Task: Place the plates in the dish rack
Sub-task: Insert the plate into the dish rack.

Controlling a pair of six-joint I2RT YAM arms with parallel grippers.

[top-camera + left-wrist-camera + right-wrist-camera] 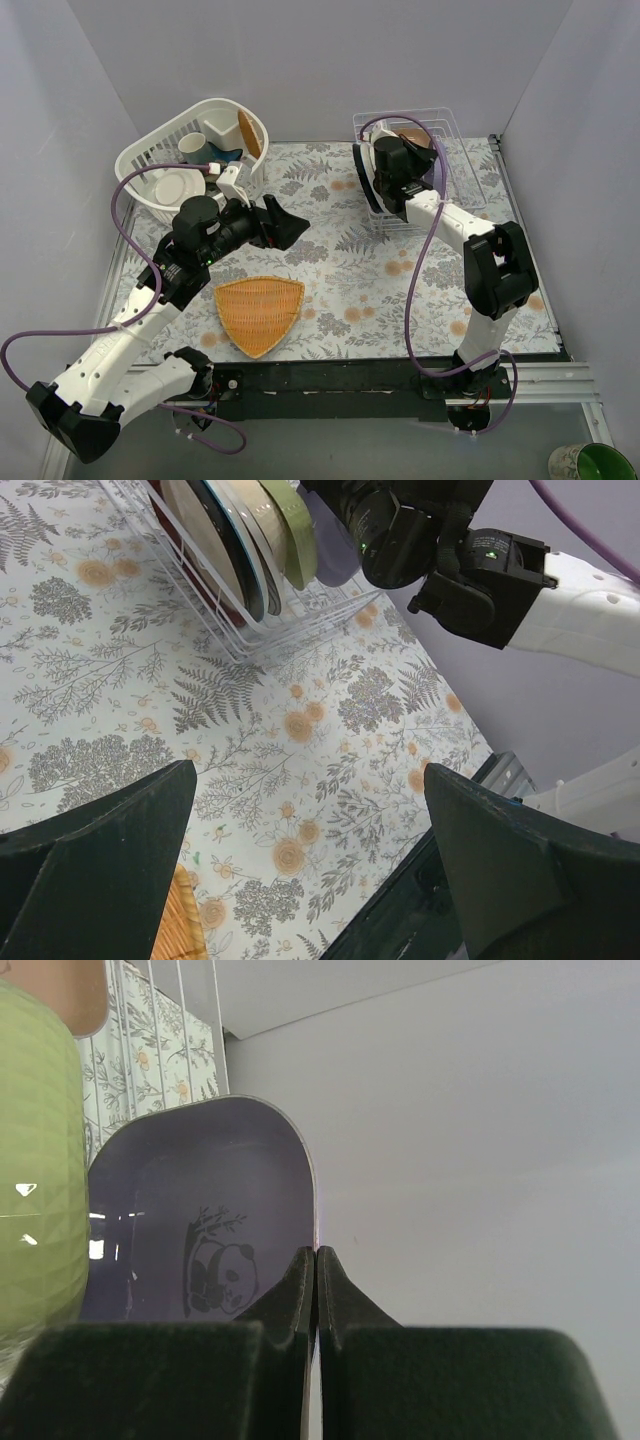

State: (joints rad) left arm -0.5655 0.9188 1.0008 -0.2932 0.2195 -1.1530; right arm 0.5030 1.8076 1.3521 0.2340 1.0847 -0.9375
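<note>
Two arms on a floral table [340, 250]. Top view: left gripper [290, 222] spread wide, holding nothing, over the table between the white basket [150, 155] and the orange woven tray [260, 312]. Right arm [470, 235] reaches into the dish rack [455, 165] at the far right; its fingers are hidden there. A dark plate edge shows at the rack's left end.

Left wrist view: both black fingers [100, 865] far apart at the bottom, bare table between them. Rack at upper left holds plates standing on edge in a row: dark red-brown plate [215, 570], cream dish [262, 525], pale green dish [295, 525], then lilac dish [335, 555] at the end nearest the right arm.

Right wrist view: right gripper [316, 1257] fingers pressed together, pinching the lilac dish's rim. Panda print on that dish. Green dish just beside it on the left, rack wires behind.
</note>
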